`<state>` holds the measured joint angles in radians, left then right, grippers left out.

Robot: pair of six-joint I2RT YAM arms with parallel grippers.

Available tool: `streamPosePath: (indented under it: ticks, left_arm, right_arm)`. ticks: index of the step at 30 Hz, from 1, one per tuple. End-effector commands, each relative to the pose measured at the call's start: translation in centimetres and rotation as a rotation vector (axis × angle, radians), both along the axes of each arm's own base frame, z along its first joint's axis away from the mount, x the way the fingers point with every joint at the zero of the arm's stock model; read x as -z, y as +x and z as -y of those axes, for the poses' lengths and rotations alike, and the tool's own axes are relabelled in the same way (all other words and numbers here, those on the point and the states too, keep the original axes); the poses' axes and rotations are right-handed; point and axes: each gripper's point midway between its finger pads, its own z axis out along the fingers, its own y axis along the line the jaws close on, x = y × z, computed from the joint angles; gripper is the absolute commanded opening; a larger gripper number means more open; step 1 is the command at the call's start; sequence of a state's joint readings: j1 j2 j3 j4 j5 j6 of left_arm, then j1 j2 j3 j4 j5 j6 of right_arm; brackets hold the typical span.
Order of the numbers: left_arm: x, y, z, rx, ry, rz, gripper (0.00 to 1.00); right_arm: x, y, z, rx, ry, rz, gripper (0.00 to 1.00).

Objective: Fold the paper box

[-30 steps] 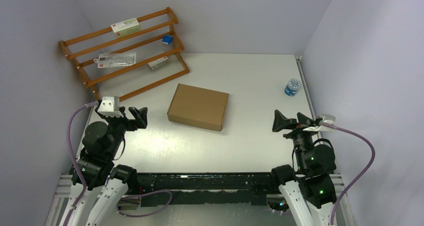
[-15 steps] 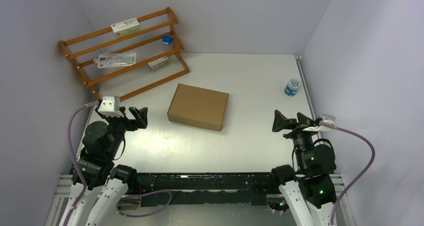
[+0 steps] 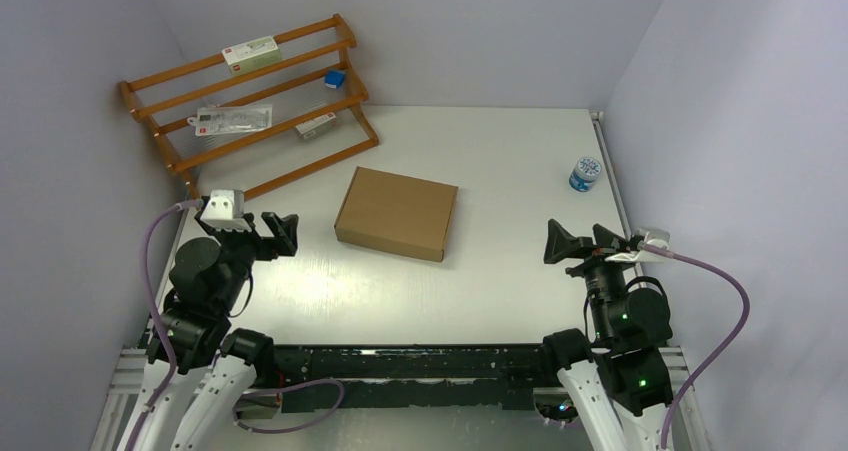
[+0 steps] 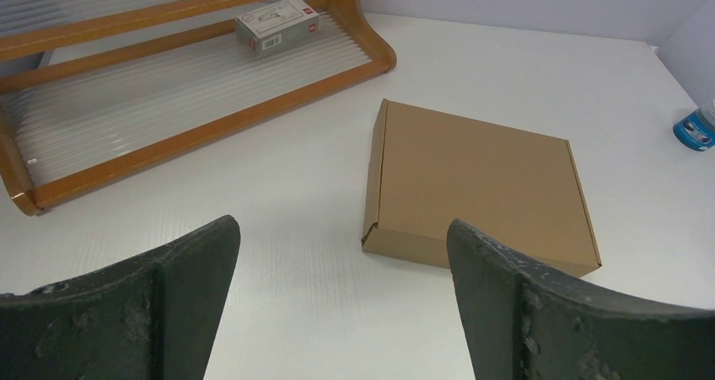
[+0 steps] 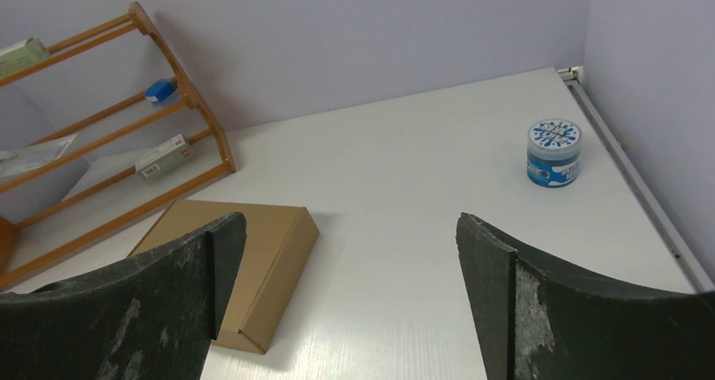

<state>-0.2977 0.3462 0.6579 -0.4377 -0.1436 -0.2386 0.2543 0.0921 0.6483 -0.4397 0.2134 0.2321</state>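
Sitting closed mid-table, the paper box (image 3: 396, 213) is plain brown card. Left gripper (image 3: 275, 233) and right gripper (image 3: 578, 243) hang wide open, clear of it; rack (image 4: 211, 129) labels are unreadable.

Probably a robot lab, white table (image 3: 500, 301) boxed by lilac walls (image 3: 450, 31)

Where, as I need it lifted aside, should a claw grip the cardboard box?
Likely across the thickness of the paper box, from one side, pressing its top and bottom faces: it lies flat, closed and shallow, with no raised flap to pinch. The left claw, open, is nearer.
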Motion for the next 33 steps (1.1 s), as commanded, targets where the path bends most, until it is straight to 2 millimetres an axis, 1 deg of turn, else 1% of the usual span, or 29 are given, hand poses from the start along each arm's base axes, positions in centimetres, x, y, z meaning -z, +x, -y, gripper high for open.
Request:
streamPosePath:
  ticks: [1, 7, 18, 25, 30, 33]
  left_arm:
    - [-0.3, 0.4, 0.3, 0.017, 0.007, 0.017, 0.97]
    - [-0.4, 0.3, 0.3, 0.020, 0.006, 0.020, 0.97]
    - [-0.1, 0.7, 1.0, 0.050, 0.001, 0.000, 0.97]
    - [0.1, 1.0, 1.8, 0.085, -0.002, -0.014, 0.97]
    - [0.5, 1.2, 2.3, 0.110, 0.005, -0.034, 0.97]
    - [0.6, 1.3, 2.3, 0.114, 0.008, -0.039, 0.97]
  right_arm:
    - [0.1, 0.1, -0.2, -0.009, 0.002, 0.000, 1.00]
    - [0.0, 0.0, -0.1, -0.007, 0.004, 0.004, 1.00]
    - [0.2, 0.3, -0.3, -0.011, 0.003, -0.018, 1.00]
    - [0.8, 1.2, -1.2, -0.042, 0.017, -0.080, 1.00]
    - [1.0, 2.3, -1.7, -0.047, 0.020, -0.160, 1.00]
    - [1.4, 2.9, -1.4, -0.014, 0.035, -0.229, 1.00]
